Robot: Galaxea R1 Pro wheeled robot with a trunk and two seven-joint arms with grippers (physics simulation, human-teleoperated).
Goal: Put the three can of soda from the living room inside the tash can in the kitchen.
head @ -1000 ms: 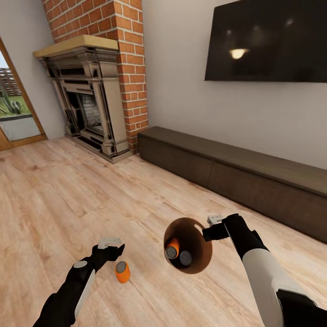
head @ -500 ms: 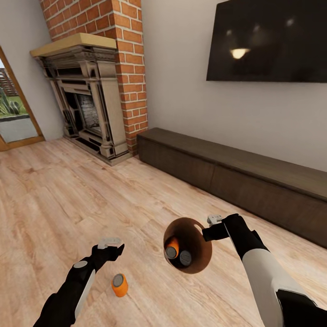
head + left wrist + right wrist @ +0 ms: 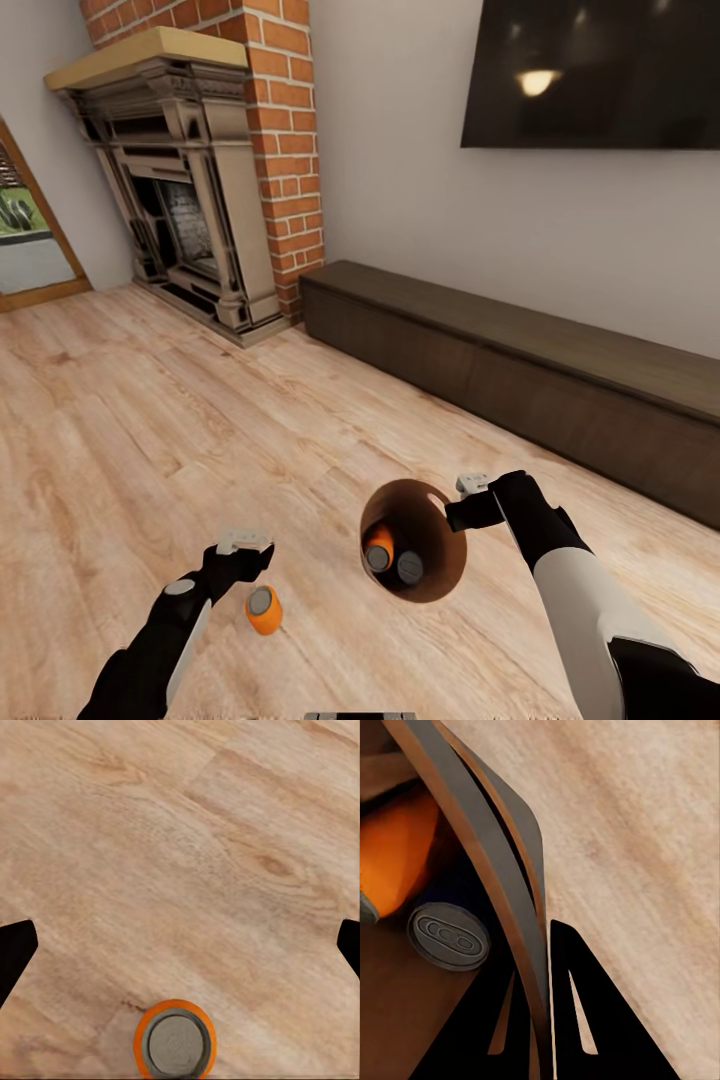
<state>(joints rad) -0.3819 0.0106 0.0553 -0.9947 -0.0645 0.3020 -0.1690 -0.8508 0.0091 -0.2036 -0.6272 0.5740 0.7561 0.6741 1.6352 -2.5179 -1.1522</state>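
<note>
Left claw [image 3: 245, 545] is spread and empty; in its wrist view both fingertips [image 3: 15, 952] sit wide apart at the frame edges with bare wood floor [image 3: 150, 430] between them. My right claw [image 3: 468, 498] is pinched onto the rim of the trash can [image 3: 445, 585]: the bin wall runs straight between the fingers in the right wrist view, and the bin hangs tilted off the floor.

Two soda cans [image 3: 392, 558] lie inside the bin, one orange side up, one showing its grey end. The third soda can [image 3: 264, 609] is loose on the floor, just beside my left claw, grey end facing the camera.

Handling guess: thin metal can, light, stiff enough but dents if squeezed hard, smooth wall so slippery. It looks upright, so I'd take it across the orange body at mid-height, not by the ends. Moderate grip force only.
</note>
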